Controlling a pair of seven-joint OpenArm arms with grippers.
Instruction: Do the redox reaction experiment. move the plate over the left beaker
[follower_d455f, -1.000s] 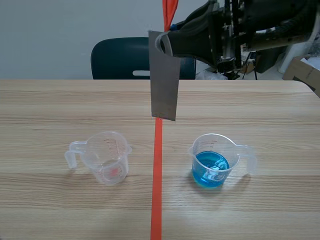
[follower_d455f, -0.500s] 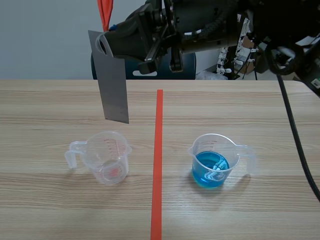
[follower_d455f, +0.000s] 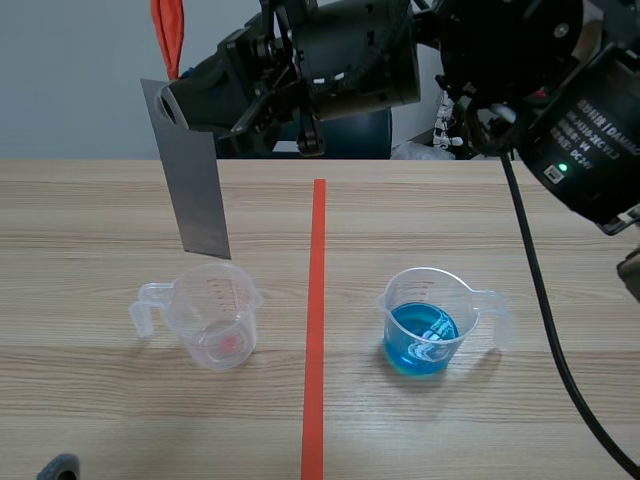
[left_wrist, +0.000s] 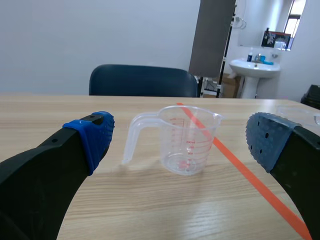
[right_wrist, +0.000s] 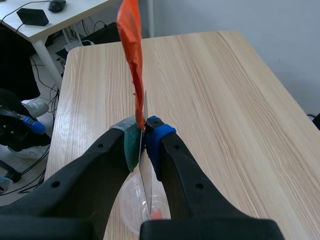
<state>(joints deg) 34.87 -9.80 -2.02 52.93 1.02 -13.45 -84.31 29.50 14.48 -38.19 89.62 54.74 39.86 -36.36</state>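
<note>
The right pincer (right_wrist: 142, 135) is clenched on the upper end of a grey metal plate (follower_d455f: 195, 175), which is pressed between its two pads and hangs straight down from it. An orange strip (follower_d455f: 168, 30) stands up above the pincer from the plate's top.

Directly below the pincer, under the plate's lower edge, the empty left beaker (follower_d455f: 215, 315) is seen on the wooden surface (follower_d455f: 100, 220). The plate is held clear of it, not touching. Well off to the side, beyond the orange-red tape line (follower_d455f: 315, 330), the right beaker (follower_d455f: 430, 320) with blue liquid is left alone.

The left pincer (left_wrist: 180, 137) is released, with its fingers wide apart, and the empty beaker stands ahead of it between them.

The move is judged nearly complete: the plate is already above the left beaker, and only fine centring seems left.

From the right wrist the plate is seen edge-on only and the beaker is half covered by the fingers. Whether the edge hangs over the beaker's middle or its far rim cannot be settled. A small red mark at its bottom cannot be identified.
</note>
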